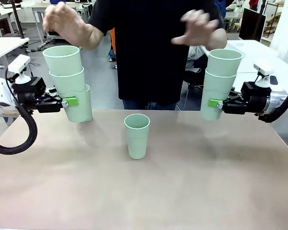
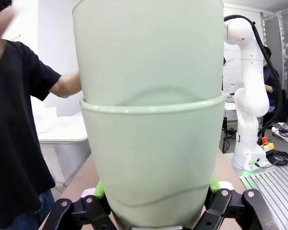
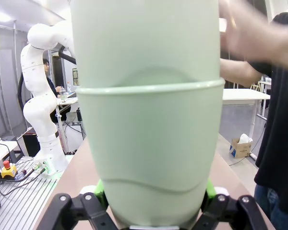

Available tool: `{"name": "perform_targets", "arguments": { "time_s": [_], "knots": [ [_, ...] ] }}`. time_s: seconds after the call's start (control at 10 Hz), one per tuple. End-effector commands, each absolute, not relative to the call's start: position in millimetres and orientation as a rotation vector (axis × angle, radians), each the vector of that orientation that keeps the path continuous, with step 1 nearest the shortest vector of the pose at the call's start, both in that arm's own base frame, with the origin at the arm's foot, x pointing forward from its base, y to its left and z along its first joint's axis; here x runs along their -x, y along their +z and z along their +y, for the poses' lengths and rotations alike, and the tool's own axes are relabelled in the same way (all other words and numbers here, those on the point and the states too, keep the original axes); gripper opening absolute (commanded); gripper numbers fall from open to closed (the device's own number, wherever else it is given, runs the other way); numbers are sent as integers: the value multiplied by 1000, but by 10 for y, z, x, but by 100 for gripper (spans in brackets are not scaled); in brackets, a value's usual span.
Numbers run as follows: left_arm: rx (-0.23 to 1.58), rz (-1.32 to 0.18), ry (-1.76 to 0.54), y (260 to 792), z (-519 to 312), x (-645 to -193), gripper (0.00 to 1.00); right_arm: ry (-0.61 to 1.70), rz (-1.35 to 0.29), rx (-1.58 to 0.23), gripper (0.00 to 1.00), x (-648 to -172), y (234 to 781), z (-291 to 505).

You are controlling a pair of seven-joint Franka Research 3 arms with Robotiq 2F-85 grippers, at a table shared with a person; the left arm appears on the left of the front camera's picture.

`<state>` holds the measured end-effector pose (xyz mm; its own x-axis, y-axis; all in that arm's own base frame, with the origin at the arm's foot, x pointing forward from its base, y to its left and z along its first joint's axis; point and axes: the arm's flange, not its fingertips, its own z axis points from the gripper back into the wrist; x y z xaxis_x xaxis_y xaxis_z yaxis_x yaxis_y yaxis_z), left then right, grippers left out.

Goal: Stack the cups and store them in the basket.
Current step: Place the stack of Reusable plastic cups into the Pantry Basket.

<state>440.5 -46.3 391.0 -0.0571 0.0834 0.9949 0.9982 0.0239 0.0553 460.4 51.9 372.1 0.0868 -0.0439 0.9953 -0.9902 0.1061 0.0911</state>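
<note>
observed: left pincer (image 1: 73,102) is closed tight on the bottom cup of a two-cup stack (image 1: 67,79), held off the desk (image 1: 206,187) at ten o'clock from the single cup (image 1: 137,136). right pincer (image 1: 212,103) is clamped the same way on the bottom cup of a two-cup stack (image 1: 221,79), at two o'clock. the single cup stands upright and alone at desk centre. one hand (image 1: 67,24) of the person hovers at twelve o'clock over the left stack, the other hand (image 1: 199,29) over the right stack.

risks, as judged:
- each grip takes the lowest cup only. the upper cups merely sit nested, and the left stack leans toward eleven o'clock. a tilt or jolt could shed them.
- thin plastic may flex and slip between the pads.
- the hands are close to the rims, so an upward move could strike them.
- a sweep across centre could topple the light single cup.
</note>
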Motion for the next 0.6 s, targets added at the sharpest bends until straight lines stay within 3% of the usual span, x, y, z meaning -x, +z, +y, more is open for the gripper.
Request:
{"name": "perform_targets", "arguments": {
  "time_s": [0.0,0.5],
  "knots": [
    [1232,-1325,-1193,3957,-467,-4395,85,1052,-1224,-1196,84,-4601,3753,531],
    [1232,-1325,-1193,3957,-467,-4395,85,1052,-1224,-1196,84,-4601,3753,531]
  ]
}}
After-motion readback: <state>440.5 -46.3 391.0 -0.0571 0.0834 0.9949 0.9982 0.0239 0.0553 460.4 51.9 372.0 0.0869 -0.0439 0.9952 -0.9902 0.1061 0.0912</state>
